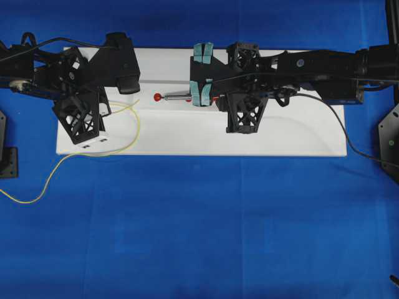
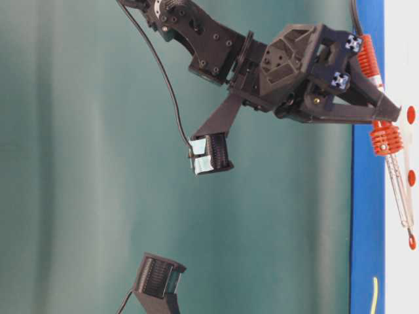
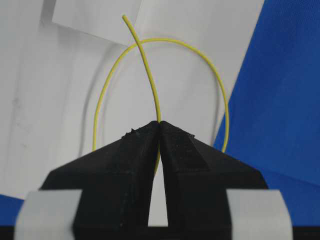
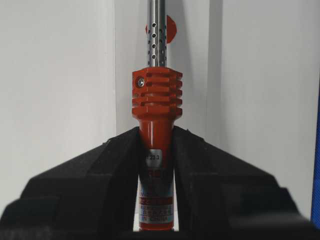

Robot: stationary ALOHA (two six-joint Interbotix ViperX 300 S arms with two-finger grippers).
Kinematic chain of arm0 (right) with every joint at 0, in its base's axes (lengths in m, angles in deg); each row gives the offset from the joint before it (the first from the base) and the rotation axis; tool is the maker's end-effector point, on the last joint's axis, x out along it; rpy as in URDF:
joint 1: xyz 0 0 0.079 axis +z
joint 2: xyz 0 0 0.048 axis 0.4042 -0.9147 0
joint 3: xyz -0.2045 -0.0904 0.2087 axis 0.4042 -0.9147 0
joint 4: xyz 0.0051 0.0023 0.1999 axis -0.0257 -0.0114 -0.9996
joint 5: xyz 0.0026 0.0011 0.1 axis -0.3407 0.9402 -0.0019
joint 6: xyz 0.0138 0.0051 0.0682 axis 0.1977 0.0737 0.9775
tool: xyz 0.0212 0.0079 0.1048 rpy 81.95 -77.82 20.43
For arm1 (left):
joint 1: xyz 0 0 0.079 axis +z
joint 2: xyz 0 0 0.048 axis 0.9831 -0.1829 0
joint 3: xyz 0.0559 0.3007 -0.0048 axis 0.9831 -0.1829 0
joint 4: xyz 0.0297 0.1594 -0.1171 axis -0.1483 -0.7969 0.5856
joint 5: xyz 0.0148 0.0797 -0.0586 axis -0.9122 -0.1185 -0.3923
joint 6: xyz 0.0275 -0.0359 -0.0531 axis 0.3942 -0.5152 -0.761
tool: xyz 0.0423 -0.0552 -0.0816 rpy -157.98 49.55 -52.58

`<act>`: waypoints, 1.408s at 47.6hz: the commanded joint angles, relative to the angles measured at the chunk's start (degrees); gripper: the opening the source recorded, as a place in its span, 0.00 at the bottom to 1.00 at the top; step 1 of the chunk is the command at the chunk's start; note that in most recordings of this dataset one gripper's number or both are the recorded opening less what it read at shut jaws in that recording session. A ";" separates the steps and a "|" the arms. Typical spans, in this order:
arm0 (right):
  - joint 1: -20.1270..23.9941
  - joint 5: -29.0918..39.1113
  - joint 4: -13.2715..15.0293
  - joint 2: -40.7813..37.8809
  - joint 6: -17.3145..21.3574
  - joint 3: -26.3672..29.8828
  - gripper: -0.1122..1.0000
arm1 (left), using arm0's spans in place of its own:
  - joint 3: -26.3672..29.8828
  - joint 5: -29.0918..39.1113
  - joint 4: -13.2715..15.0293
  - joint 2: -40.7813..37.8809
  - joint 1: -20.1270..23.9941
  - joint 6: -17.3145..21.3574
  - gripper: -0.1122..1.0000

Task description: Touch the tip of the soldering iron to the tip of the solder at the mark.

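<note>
Solder (image 3: pixel 150 80) is a thin, limp yellow wire, light and easily bent, so it is best pinched close to its free end, where only a short stub can sag or sway. The left end effector (image 3: pixel 159 125) is clamped on it just so: a short, slightly curved length rises from the closed fingertips while the rest loops back over the white board (image 1: pixel 299 134) and trails onto the blue cloth (image 1: pixel 206 224).

By contrast, the soldering iron (image 4: pixel 155 115) is rigid and slim, with a ribbed red-orange collar that gives a sure hold. The right end effector (image 4: pixel 156 145) is closed on the handle just behind that collar. In the overhead view its long axis runs along the board, shaft pointing left toward the red mark (image 1: pixel 158 97), tip close by it. The solder's end sits lower left of the mark, apart from the iron.
</note>
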 commanded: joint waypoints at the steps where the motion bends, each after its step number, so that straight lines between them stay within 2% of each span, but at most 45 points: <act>1: 0.09 -0.53 0.62 1.76 0.26 1.05 0.15 | 0.53 -0.35 -0.09 1.14 -0.09 0.09 0.11; 13: 0.09 -0.53 2.02 8.79 0.62 -2.29 0.15 | 0.44 -0.35 -0.09 1.14 -0.09 0.00 0.11; 27: -0.09 -0.62 2.02 18.19 1.23 -10.90 0.15 | 0.35 -0.35 -0.09 1.23 -0.09 -0.09 0.11; 37: -0.26 -1.85 2.02 20.21 2.20 -13.01 0.15 | 1.14 -1.05 -0.09 0.62 -0.09 -0.26 0.11; 45: -0.44 -1.93 2.37 20.13 2.20 -13.01 0.15 | 5.98 -2.02 -0.09 -3.34 -0.53 -1.49 0.11; 57: -0.44 -2.02 2.37 20.13 2.20 -13.27 0.15 | 15.12 0.09 -0.09 -12.57 -0.62 -1.05 0.11; 67: -0.44 -2.02 2.46 20.04 2.20 -13.80 0.15 | 19.86 1.58 -0.09 -18.37 -0.44 -1.05 0.11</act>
